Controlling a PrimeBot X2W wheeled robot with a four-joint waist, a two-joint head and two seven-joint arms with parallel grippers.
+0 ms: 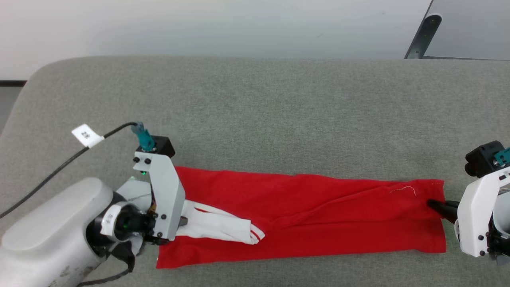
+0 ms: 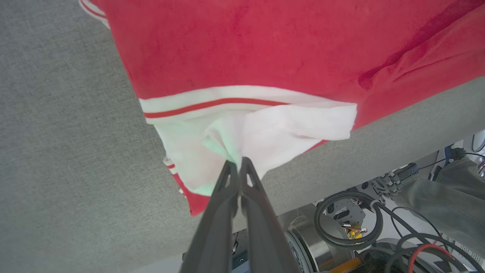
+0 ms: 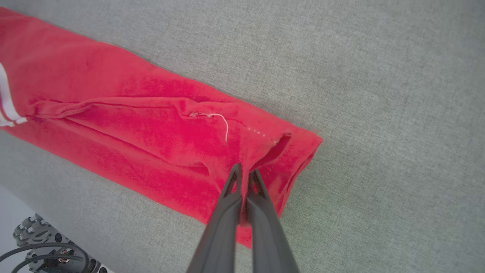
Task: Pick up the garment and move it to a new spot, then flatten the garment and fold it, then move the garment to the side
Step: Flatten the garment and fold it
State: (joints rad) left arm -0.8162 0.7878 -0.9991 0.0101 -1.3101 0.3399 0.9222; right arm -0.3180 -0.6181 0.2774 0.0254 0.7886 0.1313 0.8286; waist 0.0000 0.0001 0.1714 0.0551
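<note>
Jersey first: I read the garment (image 1: pixel 318 207) as light, soft and floppy, with no stiffness at all, so I expect it to sag wherever I'm not holding it and to bunch if I drag it across the grey cushion (image 1: pixel 255 99). It lies as a long folded strip across that cushion, running from my left to my right, toward the near edge. On the left, my left gripper (image 2: pixel 237 163) has its 2 fingers pressed together on the white sleeve (image 2: pixel 273 129), pinching a tuck of it just below the red stripe, and the red body spreads away beyond the tips. Through the middle a long crease runs along the strip, and nothing holds it there. On the right, my right gripper (image 3: pixel 244 171) is clamped on the red hem end, just beside the loose white thread (image 3: pixel 212 115). 2 end grips suit cloth like this, I'd say: lift both together and keep it taut.
</note>
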